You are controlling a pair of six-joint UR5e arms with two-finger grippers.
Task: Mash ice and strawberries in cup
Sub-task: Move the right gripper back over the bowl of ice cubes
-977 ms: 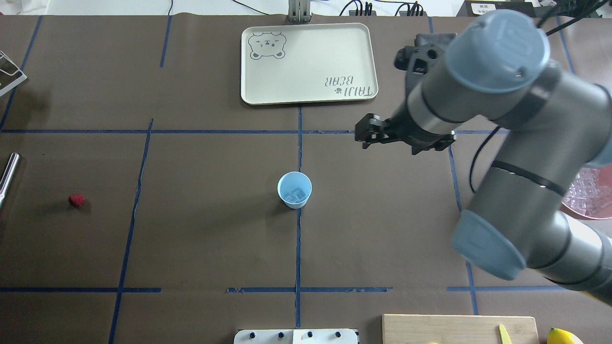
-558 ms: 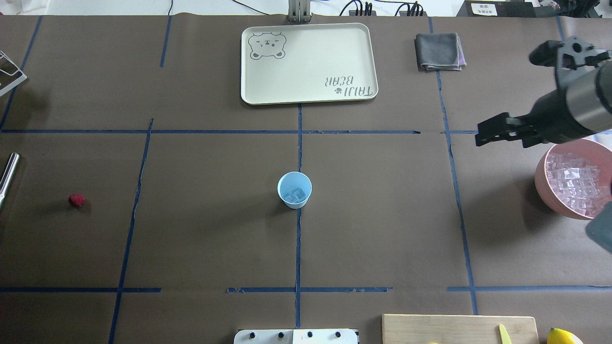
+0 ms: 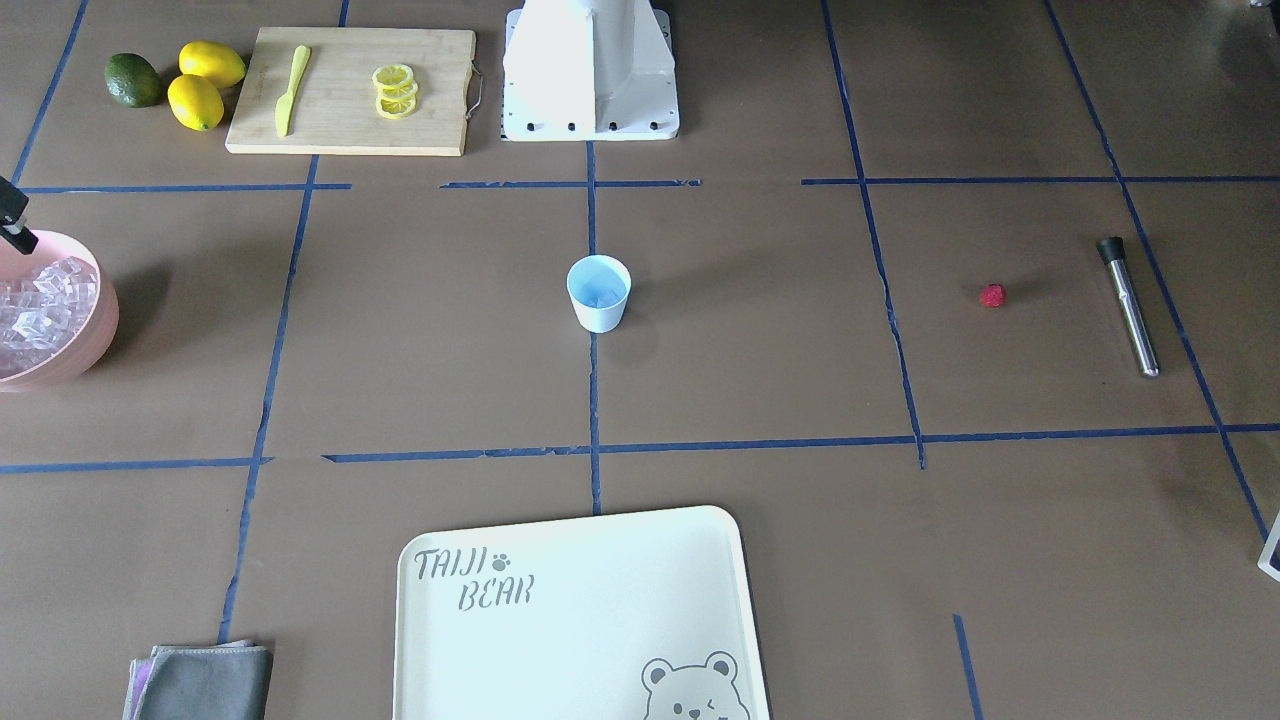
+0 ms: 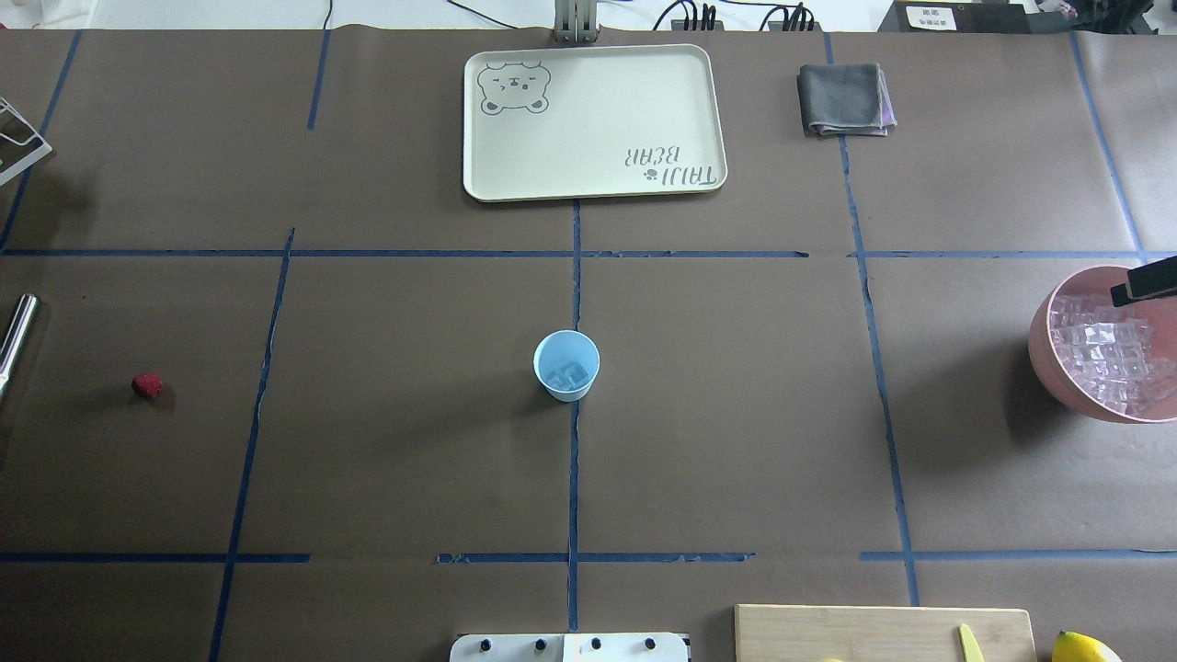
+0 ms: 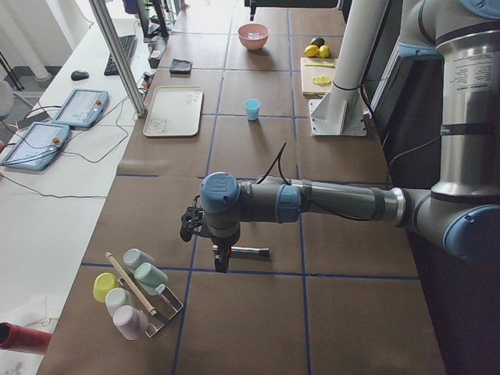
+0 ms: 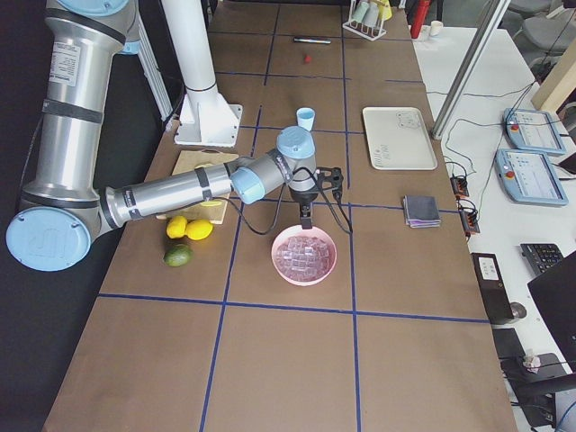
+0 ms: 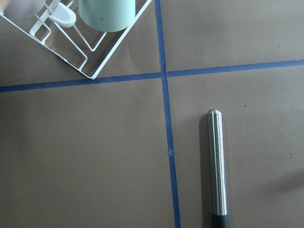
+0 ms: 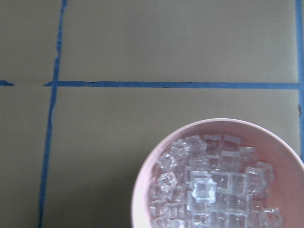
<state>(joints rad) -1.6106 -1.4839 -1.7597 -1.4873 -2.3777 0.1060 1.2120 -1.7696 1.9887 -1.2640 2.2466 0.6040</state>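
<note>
Ice (image 8: 209, 190) straight beneath the right claw (image 6: 306, 221), heaped in the pink bowl (image 4: 1041, 342) at the right end of the table (image 4: 736, 414). Cannot tell whether that claw's fingers stand apart or together: only one black sliver at the edge of the overhead view, and no fingers at all in its own wrist camera. Has swung, within the last second, from above the middle of the table, just beyond the cup (image 3: 598, 312), out to the bowl. Reads as a reach for another cube, so loading rather than mashing. Looks down with the bowl low and right in the wrist view; probably calls for a small shift toward the heap before any descent.

Outward from there: well apart from bowl and claw, the cup, upright on the centre tape line (image 4: 574, 478), with a few clear pieces of ice already at its bottom. No berry visible inside. Further out again, toward the left end of the table: the strawberry (image 4: 147, 385), alone on the brown paper, near the steel muddler (image 7: 217, 166) and well apart from the cup.

Over that muddler, the left claw (image 5: 221, 264), pointing down. Seen only from the side camera, so cannot tell apart from together; nothing visibly held. By this lay of things, much left to do: berry to be carried to the cup, muddler to be lifted, mashing not yet begun.
</note>
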